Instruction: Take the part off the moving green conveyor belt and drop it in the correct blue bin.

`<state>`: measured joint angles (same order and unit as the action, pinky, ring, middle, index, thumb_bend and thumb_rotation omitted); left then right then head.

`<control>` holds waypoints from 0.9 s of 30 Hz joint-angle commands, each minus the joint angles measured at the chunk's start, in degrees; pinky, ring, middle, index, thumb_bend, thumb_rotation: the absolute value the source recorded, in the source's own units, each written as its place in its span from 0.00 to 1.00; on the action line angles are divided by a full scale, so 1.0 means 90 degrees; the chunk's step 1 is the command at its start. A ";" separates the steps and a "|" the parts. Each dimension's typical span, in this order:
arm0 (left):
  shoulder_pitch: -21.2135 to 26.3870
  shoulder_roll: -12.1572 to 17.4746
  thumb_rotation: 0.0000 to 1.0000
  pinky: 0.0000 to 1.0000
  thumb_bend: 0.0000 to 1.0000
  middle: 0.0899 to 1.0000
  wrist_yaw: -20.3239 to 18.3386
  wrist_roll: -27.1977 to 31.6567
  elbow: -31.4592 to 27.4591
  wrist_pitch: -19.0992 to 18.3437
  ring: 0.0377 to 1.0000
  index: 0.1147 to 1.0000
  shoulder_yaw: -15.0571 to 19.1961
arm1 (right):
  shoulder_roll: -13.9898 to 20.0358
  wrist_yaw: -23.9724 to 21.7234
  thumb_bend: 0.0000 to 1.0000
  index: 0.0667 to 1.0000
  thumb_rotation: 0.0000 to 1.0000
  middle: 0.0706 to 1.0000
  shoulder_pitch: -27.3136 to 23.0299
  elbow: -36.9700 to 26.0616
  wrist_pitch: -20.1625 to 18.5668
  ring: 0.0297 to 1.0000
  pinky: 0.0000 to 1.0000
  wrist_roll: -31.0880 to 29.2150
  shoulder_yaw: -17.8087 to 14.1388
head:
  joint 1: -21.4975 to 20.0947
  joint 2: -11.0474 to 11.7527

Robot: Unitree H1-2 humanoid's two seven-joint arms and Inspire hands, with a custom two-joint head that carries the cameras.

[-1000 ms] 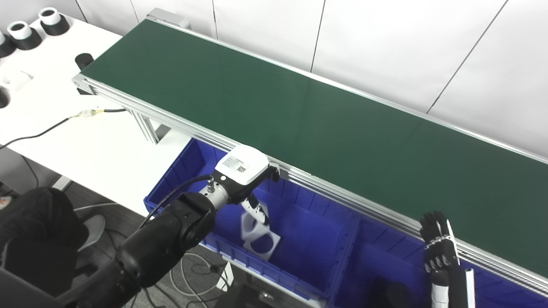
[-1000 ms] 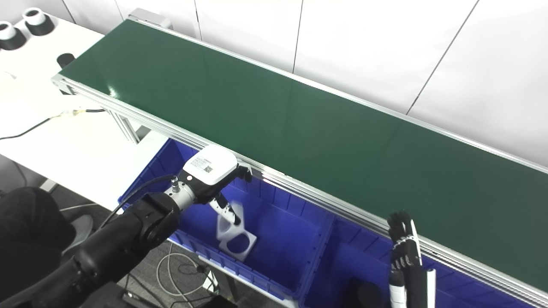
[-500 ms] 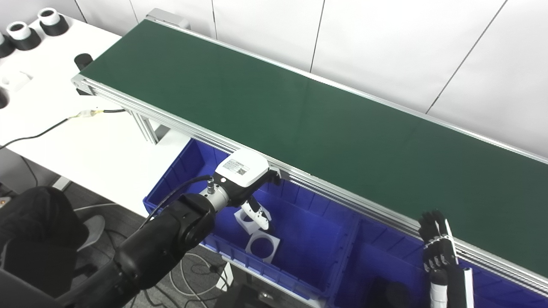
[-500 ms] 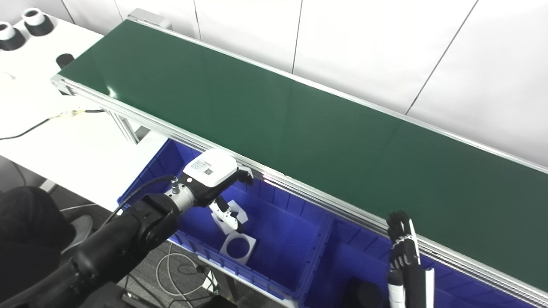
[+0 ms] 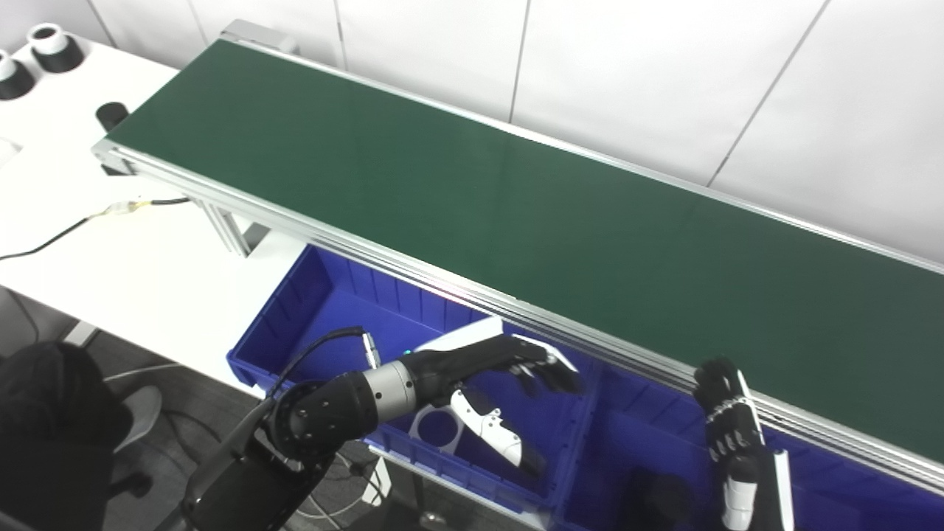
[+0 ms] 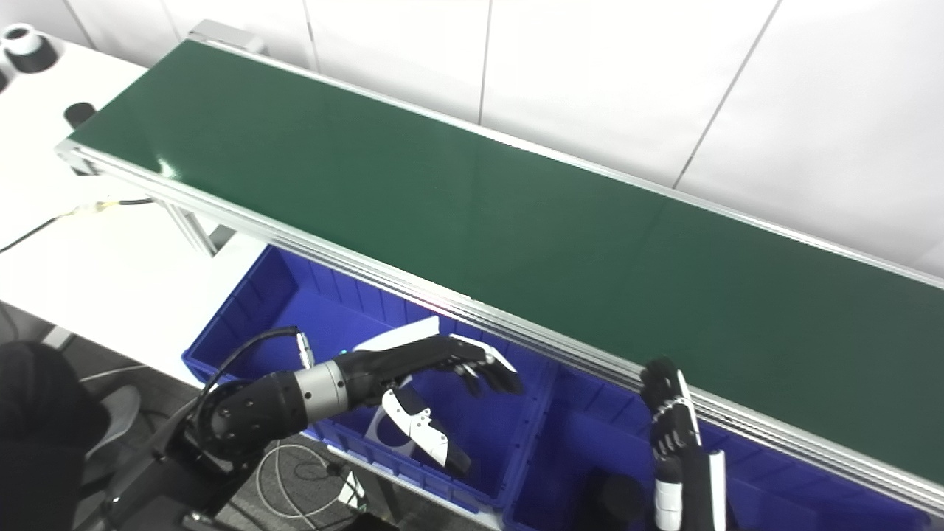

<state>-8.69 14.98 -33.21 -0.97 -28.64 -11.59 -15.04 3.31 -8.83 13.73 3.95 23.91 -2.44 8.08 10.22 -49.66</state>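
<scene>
The green conveyor belt (image 5: 516, 214) carries no part. A white flat part with a round hole (image 5: 418, 431) lies on the floor of the left blue bin (image 5: 317, 295). My left hand (image 5: 490, 365) is open and empty, fingers spread, hovering over that bin just right of the part; its thumb partly covers the part. My right hand (image 5: 726, 428) is open with straight fingers, upright beside the belt's near rail, over the right blue bin (image 5: 649, 442).
A dark round object (image 5: 656, 498) lies in the right bin. A white table (image 5: 110, 251) stands at the left with a cable (image 5: 44, 236) and black-and-white cylinders (image 5: 48, 44). The belt's aluminium rail (image 5: 442, 284) overhangs the bins.
The camera has shifted. My left hand let go of the white part, which settled flat in the left bin, then turned over and reached right with fingers spread. The right hand stayed put.
</scene>
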 commanded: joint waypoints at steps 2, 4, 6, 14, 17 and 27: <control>0.0353 -0.0054 0.51 0.62 1.00 0.65 -0.0083 0.1434 -0.0276 -0.0113 0.67 0.62 0.0294 | -0.0223 0.0090 0.82 0.93 0.96 0.91 -0.0093 -0.0245 0.0320 0.92 0.92 0.0224 0.0093 | -0.0303 -0.0001; 0.0303 -0.0140 0.49 0.63 1.00 0.67 0.0001 0.1811 -0.0079 0.0083 0.66 0.65 0.0410 | -0.0295 0.0138 0.80 0.93 0.97 0.91 -0.0084 -0.0251 0.0327 0.92 0.92 0.0349 0.0149 | -0.0661 0.0023; 0.0186 -0.0272 0.53 0.67 1.00 0.70 0.0156 0.1841 0.0260 0.0620 0.69 0.68 0.0536 | -0.0390 0.0216 0.80 0.93 0.98 0.92 -0.0069 -0.0241 0.0329 0.93 0.92 0.0501 0.0217 | -0.1182 0.0079; -0.0076 -0.0878 0.64 0.76 0.99 0.83 0.1010 0.0700 0.1748 0.2940 0.81 0.76 0.0818 | -0.0813 0.0663 0.83 0.90 0.95 0.90 -0.0078 0.0069 0.0332 0.93 0.94 0.0874 0.0510 | -0.2623 0.0492; -0.0065 -0.0862 0.64 0.76 0.98 0.84 0.1174 0.0386 0.2628 0.3726 0.82 0.77 0.0798 | -0.0880 0.0951 0.86 0.90 0.95 0.90 -0.0107 0.0251 0.0334 0.93 0.94 0.1100 0.0646 | -0.3123 0.0667; 0.0100 -0.0739 0.65 0.87 0.93 0.90 0.1579 -0.0132 0.4404 0.4279 0.91 0.83 0.0617 | -0.0776 0.1719 0.84 0.90 0.96 0.92 -0.0323 0.0766 0.0334 0.95 0.97 0.1208 0.1151 | -0.3786 0.1081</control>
<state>-9.29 7.85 -20.96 -0.88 11.50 24.48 -8.63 -3.63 5.40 11.81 11.84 24.01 8.42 17.80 -23.91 -40.34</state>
